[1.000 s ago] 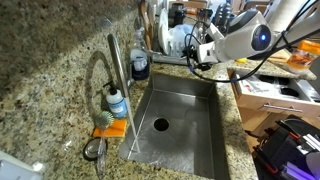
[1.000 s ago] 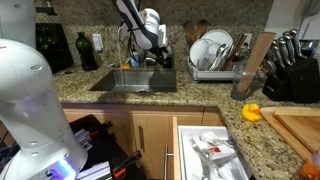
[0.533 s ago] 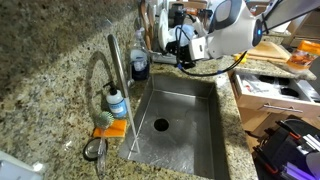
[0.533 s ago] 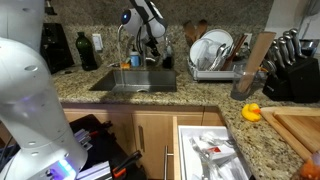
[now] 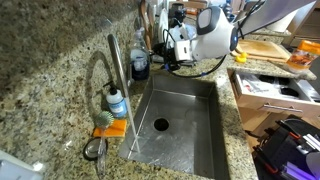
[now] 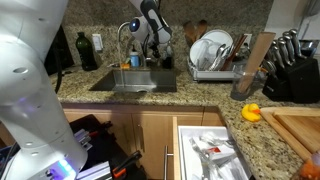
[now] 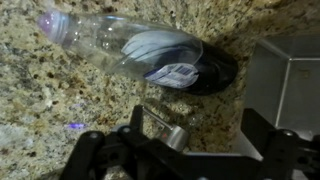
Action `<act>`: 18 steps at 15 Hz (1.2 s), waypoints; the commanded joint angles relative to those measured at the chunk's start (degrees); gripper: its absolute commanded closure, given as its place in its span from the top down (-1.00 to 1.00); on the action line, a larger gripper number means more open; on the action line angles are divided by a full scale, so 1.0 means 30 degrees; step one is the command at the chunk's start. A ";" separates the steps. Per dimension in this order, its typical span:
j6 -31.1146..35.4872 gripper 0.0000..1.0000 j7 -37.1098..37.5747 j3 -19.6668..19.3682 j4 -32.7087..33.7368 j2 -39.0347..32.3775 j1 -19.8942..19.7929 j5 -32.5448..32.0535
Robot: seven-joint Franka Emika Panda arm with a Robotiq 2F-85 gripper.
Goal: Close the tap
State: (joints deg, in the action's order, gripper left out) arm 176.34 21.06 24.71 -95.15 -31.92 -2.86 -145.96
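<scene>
The tap (image 5: 115, 62) is a slim silver faucet with a straight tube and a gooseneck loop. It stands at the sink's far end and also shows in an exterior view (image 6: 123, 38). My gripper (image 5: 162, 45) hangs over the counter edge by the sink (image 5: 200, 125), just above the tap's handle. In the wrist view the gripper (image 7: 180, 155) is open and empty. A small silver metal knob with a thin rod (image 7: 175, 135) sits between its fingers above the granite. The gooseneck does not show in the wrist view.
A clear bottle with a dark base (image 7: 150, 50) stands just beyond the gripper, also in an exterior view (image 5: 140, 66). A soap bottle with blue liquid (image 5: 117, 103) and an orange sponge (image 5: 112, 128) sit by the tap. A dish rack (image 6: 215, 50) and an open drawer (image 6: 210, 150) lie further off.
The arm has swung across the sink towards the counter with the dark-based bottle, closer to the tap side. The gripper has stayed open.
</scene>
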 commanded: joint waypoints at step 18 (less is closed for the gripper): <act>-0.0799 1.00 -0.1719 0.5600 0.4721 -0.7170 -0.3754 0.0716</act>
State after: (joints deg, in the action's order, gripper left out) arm 175.92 15.53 43.27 -81.17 -51.55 -14.81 -145.02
